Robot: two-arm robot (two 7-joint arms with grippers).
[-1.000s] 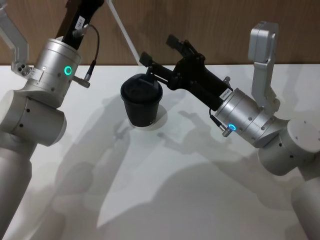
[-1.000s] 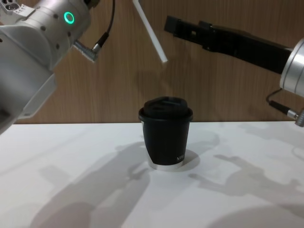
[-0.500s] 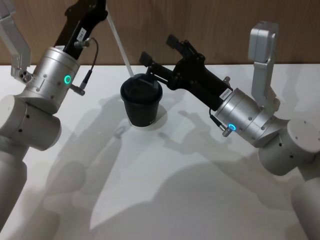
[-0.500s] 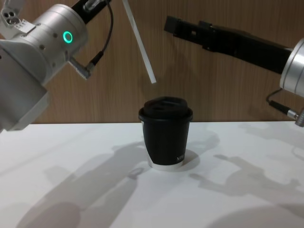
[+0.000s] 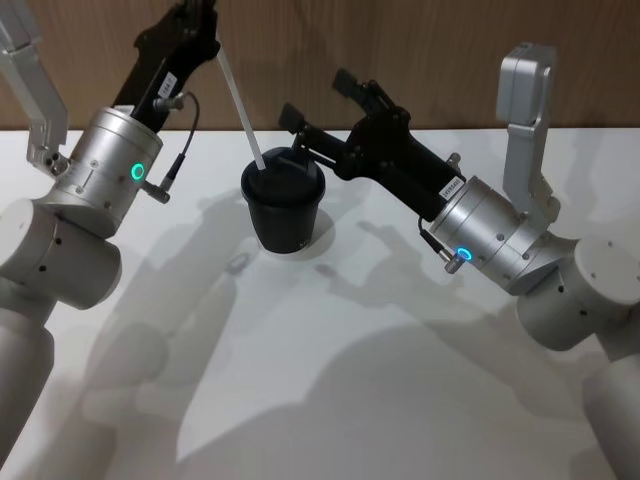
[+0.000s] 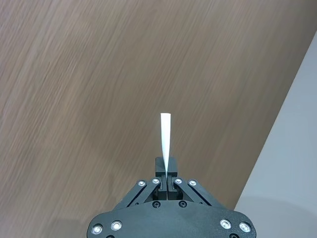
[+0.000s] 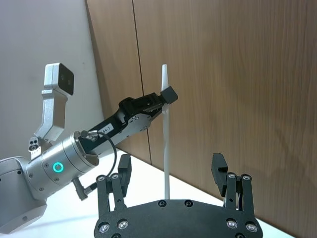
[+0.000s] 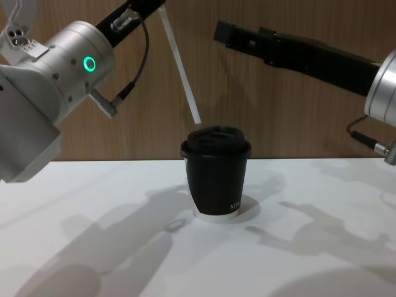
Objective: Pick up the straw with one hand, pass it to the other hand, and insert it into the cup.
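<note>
The black lidded cup point(image 5: 283, 207) point(image 8: 216, 176) stands on the white table. My left gripper point(image 5: 212, 42) point(image 8: 157, 6) point(image 6: 167, 174) is high up behind and to the left of the cup, shut on the upper end of the white straw point(image 5: 243, 110) point(image 8: 180, 68) point(image 6: 165, 139). The straw slants down toward the cup, and its lower tip hangs just above the left edge of the lid. My right gripper point(image 5: 318, 100) point(image 7: 171, 166) hovers open above and behind the cup, holding nothing. In the right wrist view the straw point(image 7: 165, 129) stands upright between its spread fingers, farther off.
The white table point(image 5: 330, 380) carries arm shadows around the cup. A brown wood-panel wall point(image 8: 278, 111) rises directly behind the table. The right arm's black forearm point(image 8: 309, 55) stretches in from the right above cup height.
My left gripper has swung the straw down and more upright; its lower tip dropped from well above the cup to just over the lid's left edge. The right arm has not moved.
</note>
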